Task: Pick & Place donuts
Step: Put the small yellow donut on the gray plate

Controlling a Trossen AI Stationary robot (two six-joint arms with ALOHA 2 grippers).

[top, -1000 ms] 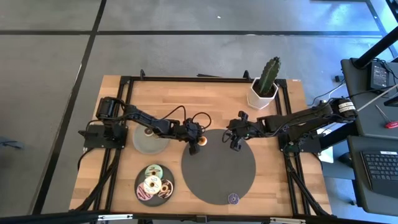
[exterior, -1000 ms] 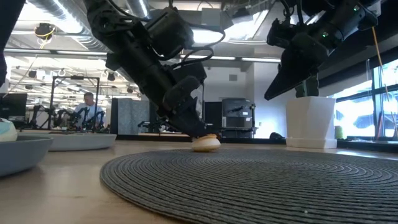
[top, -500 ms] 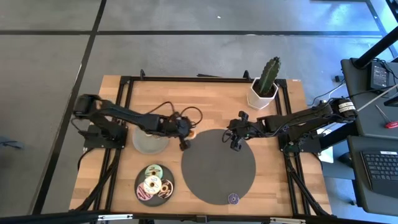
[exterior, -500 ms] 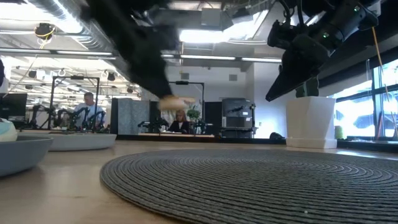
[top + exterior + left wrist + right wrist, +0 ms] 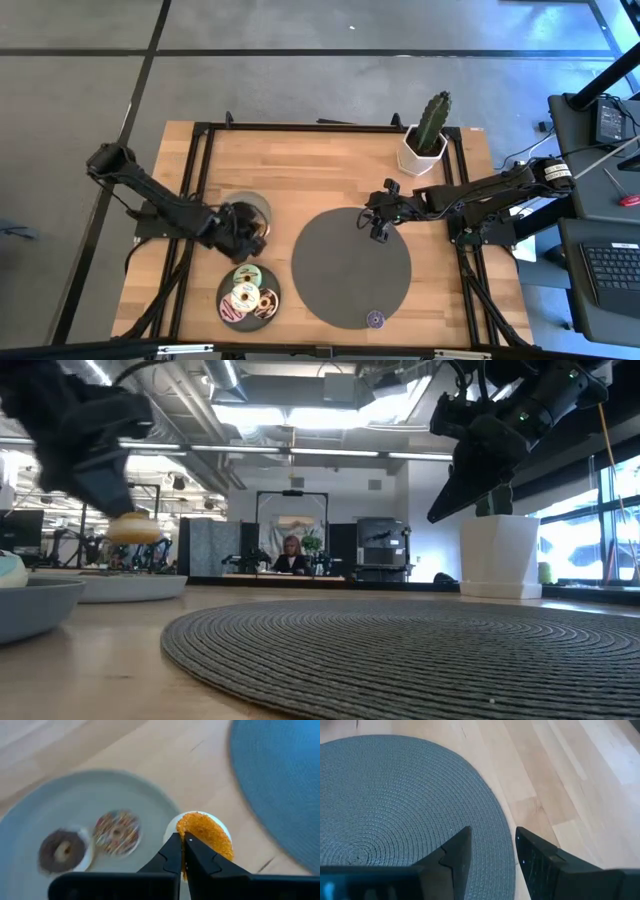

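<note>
My left gripper (image 5: pixel 248 242) hovers over the right edge of the far grey plate near the table's left side, shut on an orange-iced donut (image 5: pixel 205 832), which also shows in the low view as a donut (image 5: pixel 133 528) in the air. The near plate (image 5: pixel 222 300) carries several donuts, among them a pale green one (image 5: pixel 247 274) and a chocolate one (image 5: pixel 62 851). A purple donut (image 5: pixel 375 319) lies on the near edge of the large dark grey disc (image 5: pixel 350 270). My right gripper (image 5: pixel 380 232) waits open above the disc's far edge. My left gripper pinches the orange donut at its rim (image 5: pixel 189 836) between the two shut fingers (image 5: pixel 172 851), coming from above. The donut is lifted clear and hangs below the fingers, above the plate.
A second grey plate (image 5: pixel 255 206) sits under my left gripper. A white pot with a cactus (image 5: pixel 425 145) stands at the table's far right. Bare wood lies between the plates and the disc. People show in the room beyond the table.
My left gripper has lifted the orange donut off the table by the disc's far-left edge. It has carried the donut up, then toward the table's left and near edges, to a spot above the far plate.
</note>
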